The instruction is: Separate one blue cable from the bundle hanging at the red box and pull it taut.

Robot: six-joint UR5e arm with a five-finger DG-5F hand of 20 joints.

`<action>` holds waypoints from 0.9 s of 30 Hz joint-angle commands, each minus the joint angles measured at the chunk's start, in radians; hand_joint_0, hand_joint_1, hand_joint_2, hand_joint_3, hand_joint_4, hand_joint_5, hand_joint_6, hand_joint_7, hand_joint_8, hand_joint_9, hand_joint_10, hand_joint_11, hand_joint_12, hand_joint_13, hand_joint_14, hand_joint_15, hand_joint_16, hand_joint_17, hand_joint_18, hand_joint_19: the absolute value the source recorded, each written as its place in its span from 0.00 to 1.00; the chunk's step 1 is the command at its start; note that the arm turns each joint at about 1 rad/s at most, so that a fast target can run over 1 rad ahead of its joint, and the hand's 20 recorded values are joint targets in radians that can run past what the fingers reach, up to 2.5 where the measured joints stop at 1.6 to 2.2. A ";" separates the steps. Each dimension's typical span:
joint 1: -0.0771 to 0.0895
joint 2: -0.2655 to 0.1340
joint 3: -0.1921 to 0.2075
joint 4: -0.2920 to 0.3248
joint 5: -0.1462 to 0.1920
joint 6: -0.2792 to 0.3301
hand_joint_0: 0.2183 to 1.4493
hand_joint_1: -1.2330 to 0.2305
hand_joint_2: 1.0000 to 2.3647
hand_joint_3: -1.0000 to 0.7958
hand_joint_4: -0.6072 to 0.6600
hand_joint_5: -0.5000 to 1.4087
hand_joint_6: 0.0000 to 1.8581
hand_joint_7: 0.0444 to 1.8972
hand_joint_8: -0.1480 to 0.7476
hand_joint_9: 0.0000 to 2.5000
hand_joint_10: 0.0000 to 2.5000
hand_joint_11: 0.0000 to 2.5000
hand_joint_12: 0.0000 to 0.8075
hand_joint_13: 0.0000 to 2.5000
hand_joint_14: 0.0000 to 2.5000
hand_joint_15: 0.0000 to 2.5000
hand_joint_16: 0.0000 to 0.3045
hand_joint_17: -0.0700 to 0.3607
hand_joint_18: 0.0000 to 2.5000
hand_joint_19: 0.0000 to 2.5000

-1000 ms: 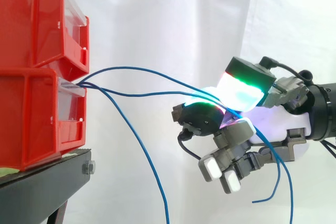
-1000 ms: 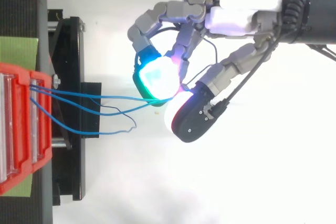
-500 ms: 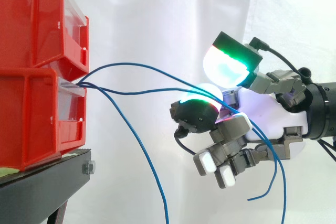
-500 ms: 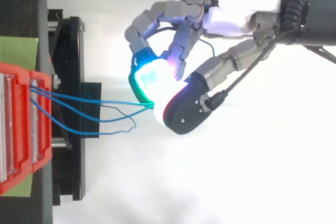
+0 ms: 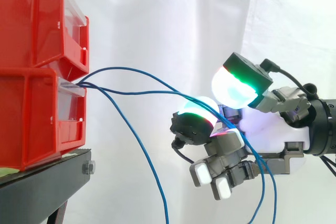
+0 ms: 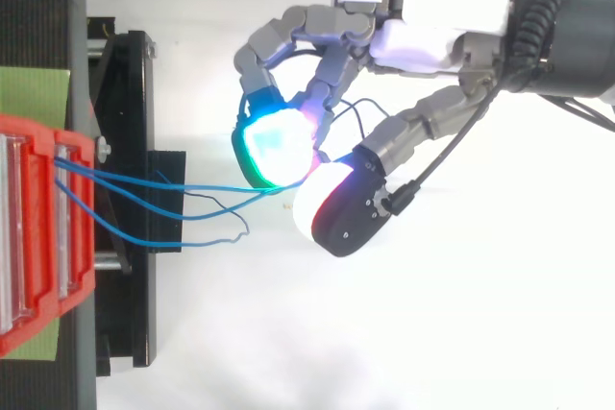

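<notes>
Three thin blue cables (image 5: 131, 68) come out of the front of the lower red bin (image 5: 37, 119). Two of them arch rightward to my hand (image 5: 268, 124), and the third droops down toward the bottom edge. In the top view the same cables (image 6: 163, 180) run from the bin (image 6: 38, 237) to the hand (image 6: 432, 40). The two arching cables pass between a green-glowing fingertip (image 5: 233, 85) and the thumb pad just below it, and the two pads nearly meet. Behind the hand the cable tails hang down. The other fingers are curled below.
A second red bin (image 5: 31, 19) sits on top of the lower one. Both rest on a black stand (image 5: 47, 182) at the left, before a white curtain. The arm enters from the right edge.
The green-tipped finger, lifted half a second ago, is still raised off the thumb and cables. The hand sits slightly lower, and the cable tails hang straighter.
</notes>
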 commanded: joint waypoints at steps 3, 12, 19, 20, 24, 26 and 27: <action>0.002 0.000 -0.002 0.003 0.023 -0.003 0.28 0.16 0.00 0.28 0.62 0.16 0.46 0.64 0.58 0.44 0.01 0.43 0.49 0.37 0.01 0.25 0.18 0.45 0.36 0.23; 0.006 -0.006 -0.002 0.008 0.038 -0.009 0.33 0.20 0.00 0.28 0.62 0.16 0.46 0.63 0.57 0.44 0.01 0.45 0.49 0.39 0.01 0.28 0.17 0.44 0.36 0.24; 0.011 -0.008 -0.002 0.011 0.057 -0.019 0.33 0.21 0.00 0.28 0.62 0.16 0.46 0.63 0.57 0.44 0.01 0.45 0.49 0.40 0.01 0.30 0.17 0.44 0.36 0.24; 0.011 -0.012 -0.002 0.011 0.060 -0.019 0.33 0.22 0.00 0.28 0.62 0.16 0.46 0.63 0.57 0.44 0.01 0.44 0.49 0.41 0.01 0.31 0.17 0.44 0.36 0.24; 0.013 -0.026 -0.002 0.025 0.058 -0.017 0.31 0.21 0.00 0.28 0.62 0.16 0.46 0.63 0.57 0.44 0.01 0.45 0.49 0.41 0.01 0.32 0.17 0.44 0.36 0.25; 0.016 -0.028 -0.002 0.044 0.061 -0.019 0.29 0.22 0.00 0.28 0.62 0.16 0.46 0.63 0.57 0.44 0.01 0.45 0.49 0.41 0.01 0.33 0.18 0.44 0.36 0.25; 0.017 -0.028 -0.002 0.046 0.061 -0.019 0.29 0.22 0.00 0.28 0.62 0.16 0.46 0.63 0.57 0.44 0.01 0.45 0.48 0.41 0.01 0.33 0.18 0.44 0.36 0.25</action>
